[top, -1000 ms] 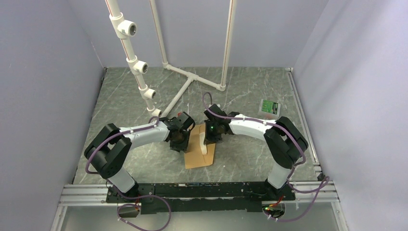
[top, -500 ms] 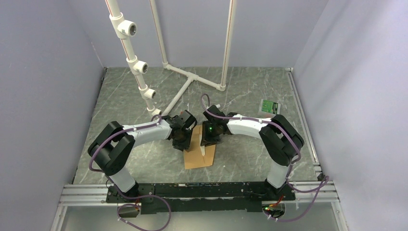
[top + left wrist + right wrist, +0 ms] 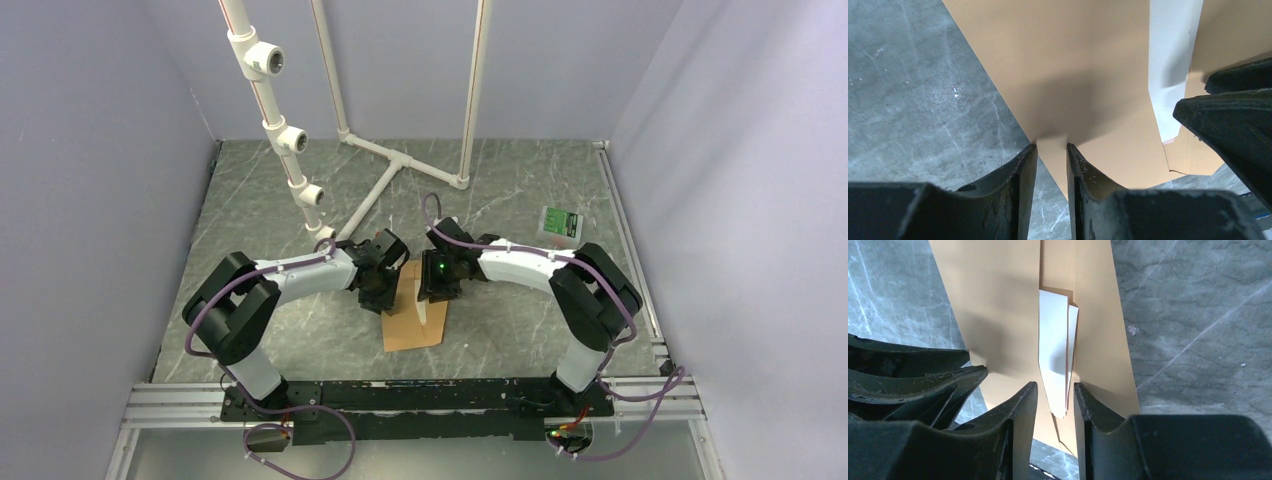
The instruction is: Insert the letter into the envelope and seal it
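1. On the table (image 3: 520, 200) lies the envelope (image 3: 400, 336), letter (image 3: 1052, 340) sticking out.
2. Left gripper (image 3: 1051, 150) sits over its edge; whether it pinches, I cannot tell.
3. Right gripper (image 3: 1055, 390): 2 fingers stand apart around the letter's tip.

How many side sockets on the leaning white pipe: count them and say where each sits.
4: top socket highest up the pipe, two middle sockets below it, one under the other, lowest socket nearest the table. None seems hidden.
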You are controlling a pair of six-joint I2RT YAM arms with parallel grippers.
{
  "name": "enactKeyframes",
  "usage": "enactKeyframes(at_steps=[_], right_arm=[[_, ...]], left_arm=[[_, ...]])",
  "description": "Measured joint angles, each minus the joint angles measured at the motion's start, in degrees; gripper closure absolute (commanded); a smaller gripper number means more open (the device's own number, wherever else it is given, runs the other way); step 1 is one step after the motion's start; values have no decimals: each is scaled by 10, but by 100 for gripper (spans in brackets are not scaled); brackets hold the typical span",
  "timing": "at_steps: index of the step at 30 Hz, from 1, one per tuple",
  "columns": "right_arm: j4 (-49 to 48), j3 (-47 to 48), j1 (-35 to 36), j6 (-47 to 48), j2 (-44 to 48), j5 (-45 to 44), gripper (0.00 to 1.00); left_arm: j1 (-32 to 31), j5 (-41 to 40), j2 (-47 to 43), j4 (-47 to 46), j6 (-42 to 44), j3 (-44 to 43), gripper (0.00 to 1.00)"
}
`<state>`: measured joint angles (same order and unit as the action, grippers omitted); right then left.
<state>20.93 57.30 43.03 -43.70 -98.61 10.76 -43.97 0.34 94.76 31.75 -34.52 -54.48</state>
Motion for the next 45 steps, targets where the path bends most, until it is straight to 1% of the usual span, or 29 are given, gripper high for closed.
enactKeyframes(at_steps=[6,12,17,20,24,29,32,38,41,45], right_arm=[[-4,3,-1,1,-14,0,65],[-7,19,-3,3,-35,9,64],[-31,19,-3,5,-43,31,71],[-44,18,-4,6,-49,43,73],[-55,18,-5,5,-54,57,72],[-69,16,-5,2,-56,69,70],[-73,15,-5,-2,-57,76,68],[-71,14,-15,-9,-52,78,61],[-66,4,-30,-8,-22,73,60],[-57,-13,-56,-5,61,57,56]], left_arm=[[0,1,0,-1,0,0,62],[0,4,0,-2,0,0,61],[0,5,0,-3,2,0,63],[0,5,0,-3,5,0,64],[0,4,-2,-6,7,3,62],[0,5,-28,-39,6,34,60],[0,6,-31,-45,7,37,60],[0,8,-35,-48,7,39,58],[0,9,-37,-50,9,40,54],[-1,8,-43,-55,11,40,50]])
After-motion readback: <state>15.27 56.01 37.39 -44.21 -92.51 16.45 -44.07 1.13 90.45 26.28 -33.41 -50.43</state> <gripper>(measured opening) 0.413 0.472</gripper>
